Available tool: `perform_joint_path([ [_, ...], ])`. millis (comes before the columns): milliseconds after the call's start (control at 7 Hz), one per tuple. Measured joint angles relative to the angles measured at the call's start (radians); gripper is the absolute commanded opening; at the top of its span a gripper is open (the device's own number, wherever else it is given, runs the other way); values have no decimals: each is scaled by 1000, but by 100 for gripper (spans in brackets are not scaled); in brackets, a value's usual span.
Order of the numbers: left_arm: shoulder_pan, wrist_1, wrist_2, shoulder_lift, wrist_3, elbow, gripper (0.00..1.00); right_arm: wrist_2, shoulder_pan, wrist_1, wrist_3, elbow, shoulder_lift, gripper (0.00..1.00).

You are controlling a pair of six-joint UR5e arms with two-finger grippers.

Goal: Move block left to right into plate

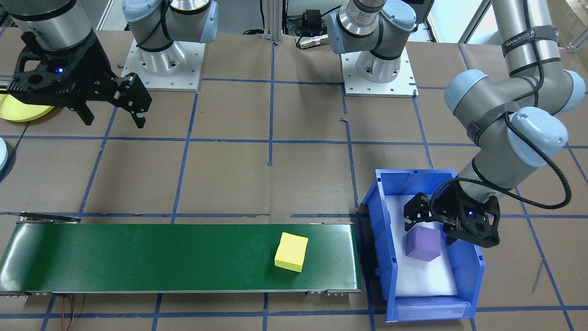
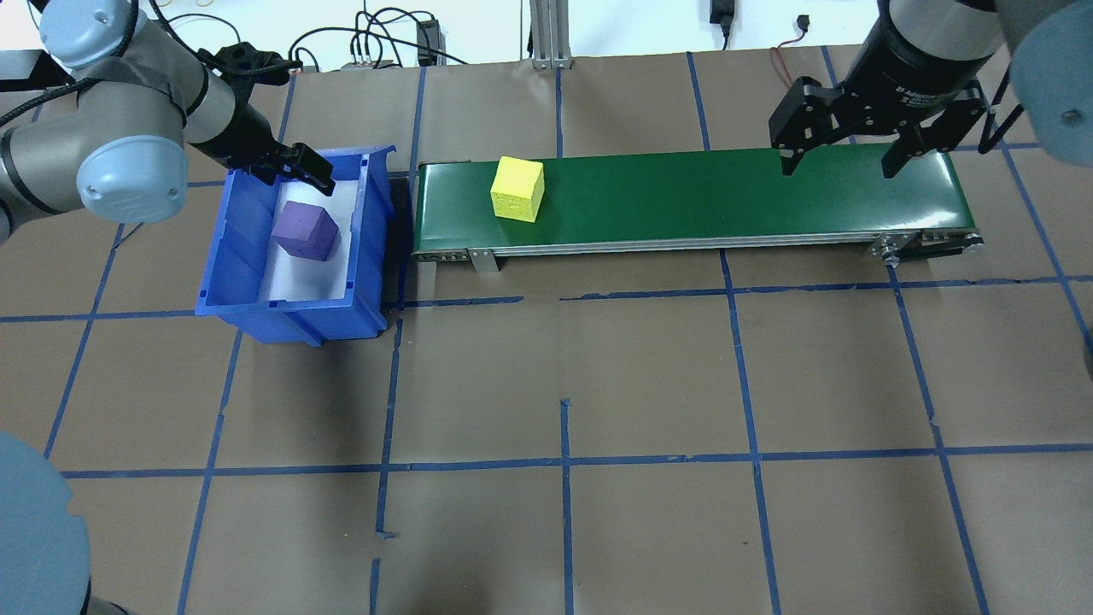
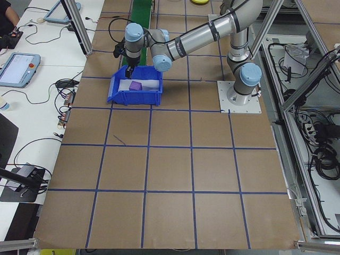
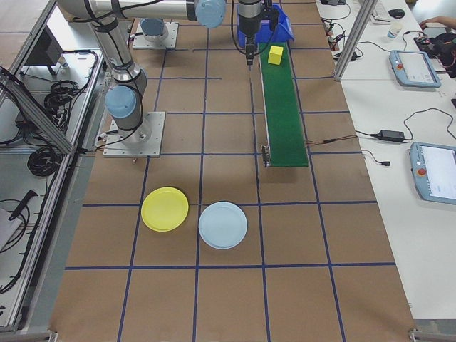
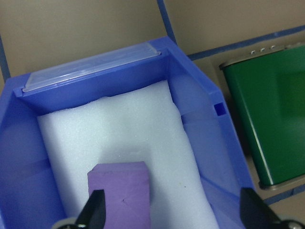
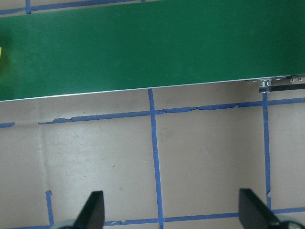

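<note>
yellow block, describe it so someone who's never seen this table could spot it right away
Find the long green conveyor belt on the brown table. Near the belt's end beside the blue bin sits the yellow block, a foam cube resting free on the belt. The only other cube is the purple block, inside the bin under the left gripper.

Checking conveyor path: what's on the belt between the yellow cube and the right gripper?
Nothing: overhead view shows bare green belt between yellow cube and right gripper.

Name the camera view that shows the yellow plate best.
Exterior right: the yellow plate lies whole and unblocked on the table beside a pale blue plate. Exterior front-facing shows only a sliver behind the right hand. Other views miss it.
</note>
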Motion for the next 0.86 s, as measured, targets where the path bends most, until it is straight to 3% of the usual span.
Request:
perform_joint_path([
  [429,1,21,35,-26,37,-2,100,36,-143,-8,-69,-9,31,100],
  [571,2,25,44,-31,62,-2,100,74,-200,-14,-100,-11,53,100],
  [857,3,38,53,-51,84,-1,100,207,-288,-40,-126,-6,81,100],
])
